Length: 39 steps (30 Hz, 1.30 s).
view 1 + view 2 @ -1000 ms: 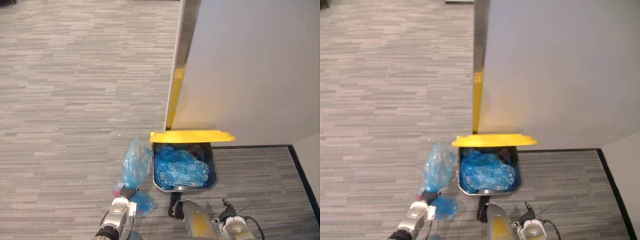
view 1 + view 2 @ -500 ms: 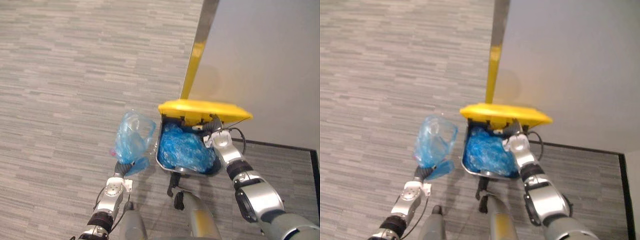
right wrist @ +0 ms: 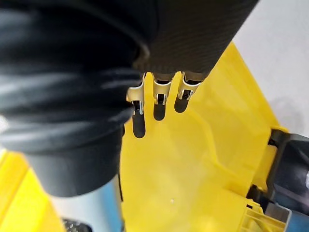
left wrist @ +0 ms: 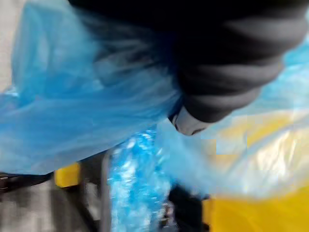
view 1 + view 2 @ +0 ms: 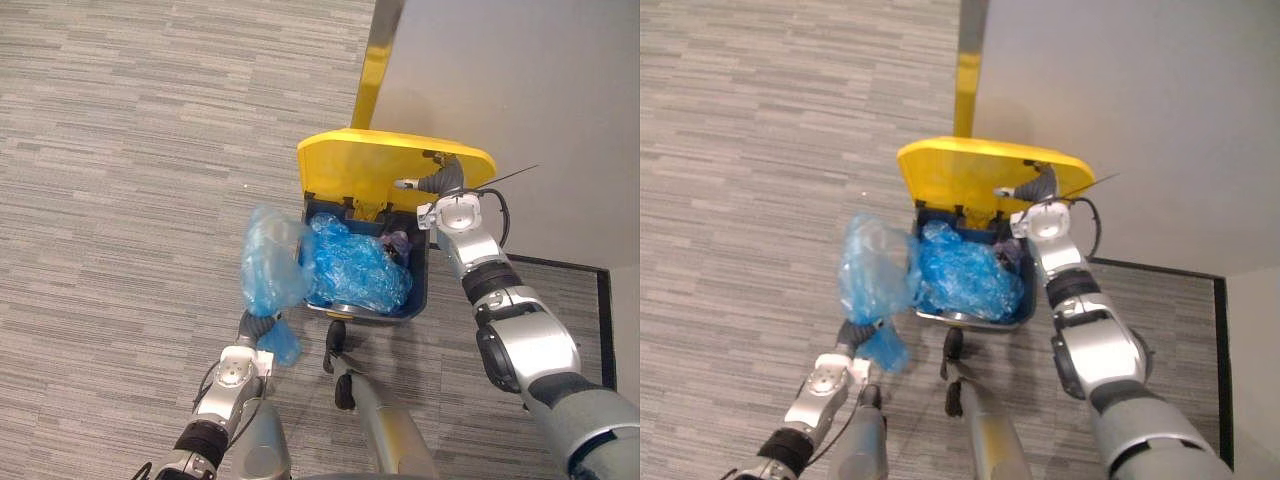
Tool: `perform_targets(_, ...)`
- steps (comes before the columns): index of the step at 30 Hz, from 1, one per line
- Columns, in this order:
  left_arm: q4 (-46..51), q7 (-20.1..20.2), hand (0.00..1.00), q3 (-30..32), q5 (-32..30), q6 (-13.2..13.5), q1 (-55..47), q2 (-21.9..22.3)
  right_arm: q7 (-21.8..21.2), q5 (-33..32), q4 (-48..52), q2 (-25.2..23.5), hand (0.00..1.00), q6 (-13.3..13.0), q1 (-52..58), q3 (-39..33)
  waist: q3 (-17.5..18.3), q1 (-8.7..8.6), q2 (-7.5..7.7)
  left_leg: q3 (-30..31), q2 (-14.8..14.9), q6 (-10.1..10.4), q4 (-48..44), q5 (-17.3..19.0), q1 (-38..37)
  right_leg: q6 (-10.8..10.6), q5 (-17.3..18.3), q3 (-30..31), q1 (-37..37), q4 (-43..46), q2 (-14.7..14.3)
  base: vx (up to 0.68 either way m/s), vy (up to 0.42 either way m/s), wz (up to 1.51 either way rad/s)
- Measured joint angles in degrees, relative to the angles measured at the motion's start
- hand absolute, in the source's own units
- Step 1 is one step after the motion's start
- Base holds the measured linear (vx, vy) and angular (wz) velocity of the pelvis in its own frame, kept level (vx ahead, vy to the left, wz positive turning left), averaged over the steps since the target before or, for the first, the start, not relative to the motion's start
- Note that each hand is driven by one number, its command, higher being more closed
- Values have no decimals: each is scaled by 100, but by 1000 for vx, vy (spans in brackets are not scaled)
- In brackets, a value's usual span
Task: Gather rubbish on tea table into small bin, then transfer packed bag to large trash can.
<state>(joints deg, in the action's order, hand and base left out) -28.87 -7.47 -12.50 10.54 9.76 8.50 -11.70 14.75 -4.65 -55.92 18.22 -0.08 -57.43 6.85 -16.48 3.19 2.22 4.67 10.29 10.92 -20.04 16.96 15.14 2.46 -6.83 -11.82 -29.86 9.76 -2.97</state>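
While the yellow lid (image 5: 370,165) was propped by straight fingers (image 3: 159,92) of the right hand (image 5: 432,183), a blue bag (image 5: 268,265), contents indistinct, was gripped beside the bin (image 5: 423,290) by the left hand (image 5: 257,326).

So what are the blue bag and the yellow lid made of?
The blue bag looks like thin plastic film: see-through, crinkly and a bit shiny. The yellow lid is probably hard plastic: smooth, evenly coloured and stiffly holding its shape.

No readable text, labels, numbers on bin (image 5: 426,288), lid (image 5: 372,168), bag (image 5: 266,268).
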Motion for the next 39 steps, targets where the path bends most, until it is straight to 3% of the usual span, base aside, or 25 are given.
perform_targets(22,2219,248,100,-1159,702,151,620,-128,-131,-37,19,2,0,48,-174,-5,-139,-128,27,-107,-21,-28,-85,135,-138,-38,-30,148,205,-20,-6,39,54,-2)
perform_targets(29,2378,140,100,-1395,647,237,1019,51,-183,-22,543,-2,0,33,232,-1,-139,-186,27,-164,-29,-87,-98,184,-178,9,-61,239,228,-8,-17,27,46,-4)
perform_targets(32,2030,117,100,-1444,492,238,1226,146,-242,14,750,-8,0,29,438,7,-139,-220,27,-254,-14,-112,-76,202,-222,9,-61,320,223,-8,-29,28,44,-12)
perform_targets(37,78,-3,100,-1546,-48,-21,2048,167,-243,27,788,-44,0,13,574,16,-141,-336,37,-340,12,-108,-29,205,-175,32,-77,401,115,-29,-78,28,36,-9)
perform_targets(39,-279,-18,100,-1545,-165,-76,2232,154,-240,38,796,-43,0,13,574,13,-143,-329,58,-405,11,-107,-20,204,-84,63,-102,463,-24,-15,-90,33,33,-19)
